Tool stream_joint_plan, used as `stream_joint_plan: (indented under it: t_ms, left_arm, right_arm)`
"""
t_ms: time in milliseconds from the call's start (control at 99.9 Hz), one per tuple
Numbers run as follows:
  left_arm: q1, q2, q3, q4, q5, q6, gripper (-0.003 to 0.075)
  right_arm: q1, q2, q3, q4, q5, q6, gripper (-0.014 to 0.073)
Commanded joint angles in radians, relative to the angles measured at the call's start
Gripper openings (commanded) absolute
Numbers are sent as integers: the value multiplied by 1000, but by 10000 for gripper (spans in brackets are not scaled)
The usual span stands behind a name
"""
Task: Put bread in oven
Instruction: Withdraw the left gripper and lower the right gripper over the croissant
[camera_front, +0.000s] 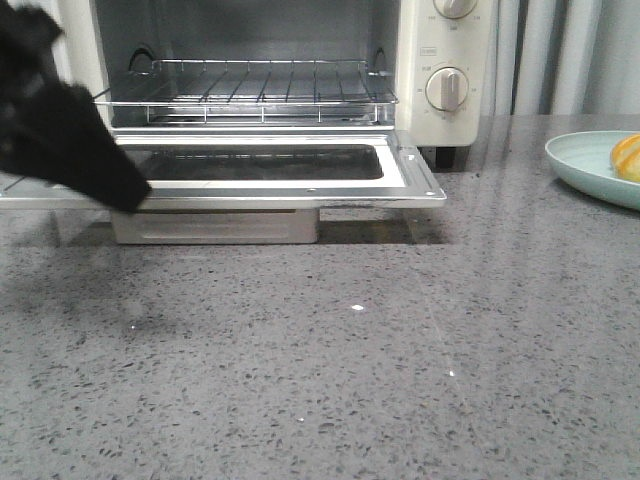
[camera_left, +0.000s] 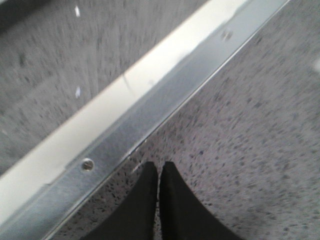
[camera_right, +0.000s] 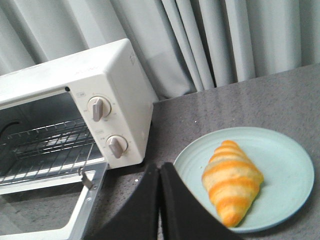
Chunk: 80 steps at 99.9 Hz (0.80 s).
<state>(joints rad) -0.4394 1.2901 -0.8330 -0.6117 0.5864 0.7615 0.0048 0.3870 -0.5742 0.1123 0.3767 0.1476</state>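
The cream-white oven (camera_front: 445, 75) stands at the back with its door (camera_front: 270, 190) folded down flat and the wire rack (camera_front: 250, 95) bare inside. The orange-and-cream striped bread (camera_right: 231, 180) lies on a pale green plate (camera_right: 280, 150); the front view shows only its edge (camera_front: 628, 157) at the far right. My left gripper (camera_front: 130, 195) is at the door's front left edge, shut and empty; its wrist view has the closed tips (camera_left: 159, 167) over the counter beside the door's metal rim (camera_left: 150, 115). My right gripper (camera_right: 160, 169) is shut and empty, above the counter between oven (camera_right: 107, 90) and plate.
The grey speckled counter (camera_front: 350, 360) stretches in front of the oven. The plate (camera_front: 590, 165) sits at the right edge of the front view. Grey curtains (camera_right: 210, 40) hang behind the oven. The oven's two dials (camera_right: 107, 127) face forward.
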Motion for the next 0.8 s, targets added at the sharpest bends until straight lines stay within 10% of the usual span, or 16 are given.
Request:
stream_joint_plan:
  t_ms: [0,170,390,790]
  left_arm:
    - [5,-122,-34,-47,-42,-6,-22]
    - [5,-326,-34,-81,-43,-6,-22]
    - [5,-527,-34,-84,5,-13,-22]
    - [5,-658,-34,-84,76,-91,-22]
  right_arm:
    - [-5,111,-115,-38,7,-18,-48]
    - [-5,367,-319,-125,222,-18,-19]
    - [-5,671,-525,-197,366,-18,325]
    - [-5,1044,-577,-211,443,-18,325]
